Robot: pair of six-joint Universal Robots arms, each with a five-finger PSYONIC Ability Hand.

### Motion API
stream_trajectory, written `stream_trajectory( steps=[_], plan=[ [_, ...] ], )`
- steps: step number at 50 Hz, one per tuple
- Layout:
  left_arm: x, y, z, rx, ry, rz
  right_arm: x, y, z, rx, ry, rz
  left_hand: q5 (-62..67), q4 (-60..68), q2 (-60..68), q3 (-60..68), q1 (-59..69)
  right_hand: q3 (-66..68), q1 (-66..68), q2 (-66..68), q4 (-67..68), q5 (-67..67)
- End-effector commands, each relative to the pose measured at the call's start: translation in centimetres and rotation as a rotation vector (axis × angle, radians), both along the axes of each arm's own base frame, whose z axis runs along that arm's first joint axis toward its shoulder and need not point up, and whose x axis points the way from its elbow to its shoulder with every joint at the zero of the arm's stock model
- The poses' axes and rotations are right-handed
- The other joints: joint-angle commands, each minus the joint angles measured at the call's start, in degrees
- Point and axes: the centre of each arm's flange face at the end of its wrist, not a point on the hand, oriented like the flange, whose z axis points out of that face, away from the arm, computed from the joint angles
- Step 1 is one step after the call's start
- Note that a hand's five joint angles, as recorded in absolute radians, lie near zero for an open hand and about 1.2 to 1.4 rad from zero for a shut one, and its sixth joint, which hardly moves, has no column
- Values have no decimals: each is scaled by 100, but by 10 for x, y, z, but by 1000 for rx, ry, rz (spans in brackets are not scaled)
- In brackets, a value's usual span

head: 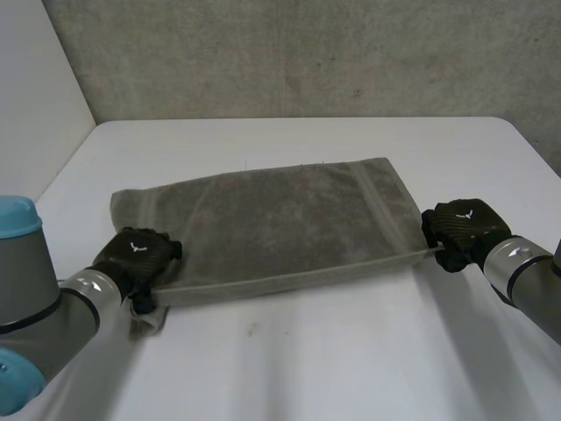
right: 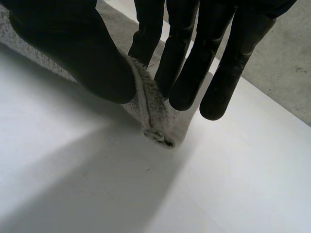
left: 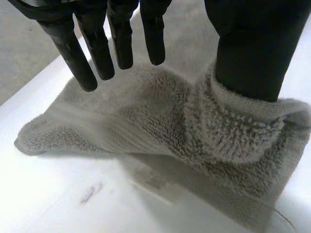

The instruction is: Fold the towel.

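Observation:
A grey towel (head: 272, 219) lies folded once on the white table (head: 351, 351), its long folded edge towards me. My left hand (head: 136, 254) is at the towel's near left corner. In the left wrist view its fingers (left: 121, 39) stand straight and spread above the cloth (left: 146, 121), apart from the thumb (left: 248, 48), whose tip rests in a raised fold; the hand is open. My right hand (head: 460, 226) is at the near right corner. In the right wrist view its thumb (right: 73, 53) and fingers (right: 184, 73) pinch the towel's corner (right: 150, 114) just above the table.
A small flap of towel (head: 147, 320) sticks out below the left hand. The table's left edge (head: 61, 171) and back edge run close to a grey wall (head: 307, 53). Bare table stretches in front of the towel.

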Motion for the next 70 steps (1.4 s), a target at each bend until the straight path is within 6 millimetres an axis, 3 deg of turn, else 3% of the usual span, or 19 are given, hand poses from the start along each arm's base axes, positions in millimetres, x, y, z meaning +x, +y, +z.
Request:
stream_trajectory(
  steps=[1, 11, 26, 28, 30, 32, 35, 39, 40, 41, 42, 43, 45, 49, 53, 56, 62, 64, 70],
  plan=[
    [-3, 8, 27, 21, 255, 101, 0, 0, -2, 6, 0, 2, -292, -266, -270, -279, -301, 1197, 2386, 1234, 1158, 1287],
    [-1, 16, 56, 63, 557, 214, 0, 1, -3, 7, 2, 1, -715, -690, -694, -702, -724, 1197, 2386, 1234, 1158, 1287],
    [7, 17, 34, 130, 456, 292, -1, -3, -2, -26, -16, -16, 362, 387, 383, 375, 353, 1197, 2386, 1234, 1158, 1287],
    [10, 14, 30, 124, 417, 304, -1, -3, -2, -27, -15, -16, 782, 808, 804, 796, 773, 1197, 2386, 1234, 1158, 1287],
    [12, 15, 27, 107, 348, 284, -2, -3, -1, -30, -14, -16, 4510, 4536, 4532, 4524, 4501, 1197, 2386, 1234, 1158, 1287],
    [12, 15, 27, 98, 328, 272, -1, -4, 1, -38, -10, -16, 5747, 5773, 5768, 5760, 5738, 1197, 2386, 1234, 1158, 1287],
    [10, 12, 36, 55, 312, 243, 1, -4, 13, -69, -13, -8, 5759, 5785, 5781, 5772, 5750, 1197, 2386, 1234, 1158, 1287],
    [4, 5, 70, -68, 311, 192, 6, 2, 82, -231, -37, 17, 5759, 5785, 5781, 5772, 5750, 1197, 2386, 1234, 1158, 1287],
    [3, 4, 96, -153, 316, 168, 6, 2, 82, -232, -37, 17, 5759, 5785, 5781, 5772, 5750, 1197, 2386, 1234, 1158, 1287],
    [2, 5, 122, -224, 315, 144, 5, 6, 110, -286, -47, 21, 5759, 5785, 5781, 5772, 5750, 1197, 2386, 1234, 1158, 1287],
    [2, 5, 122, -225, 315, 144, 5, 10, 137, -332, -54, 24, 5759, 5785, 5781, 5772, 5750, 1197, 2386, 1234, 1158, 1287],
    [2, 8, 148, -290, 313, 120, 5, 11, 137, -332, -54, 25, 5759, 5785, 5781, 5772, 5750, 1197, 2386, 1234, 1158, 1287],
    [1, 10, 174, -344, 316, 99, 1, 19, 190, -422, -59, 21, 5759, 5785, 5781, 5772, 5750, 1197, 2386, 1234, 1158, 1287],
    [0, 16, 221, -396, 320, 61, -1, 30, 227, -480, -32, 28, 5759, 5785, 5781, 5772, 5750, 1197, 2386, 1234, 1158, 1287],
    [0, 12, 227, -343, 297, 58, -3, 35, 250, -498, 53, 32, 5759, 5785, 5781, 5772, 5750, 1197, 2386, 1234, 1158, 1287],
    [-3, -6, 205, -206, 210, 68, -3, 28, 245, -471, 88, 33, 5759, 5785, 5781, 5772, 5750, 1197, 2386, 1234, 1158, 1287],
    [-7, -31, 138, 80, -22, 30, 12, 0, 190, -297, 242, 96, 5759, 5785, 5781, 5772, 5750, 1197, 2386, 1234, 1158, 1287],
    [-7, -41, 124, 106, -44, 26, 26, -11, 158, -228, 317, 123, 5759, 5785, 5781, 5772, 5750, 1197, 2386, 1234, 1158, 1287],
    [-15, -88, 100, 23, -43, 36, 36, -43, 130, -235, 381, 59, 5759, 5785, 5781, 5772, 5750, 1197, 2386, 1234, 1158, 1287]
  ],
)
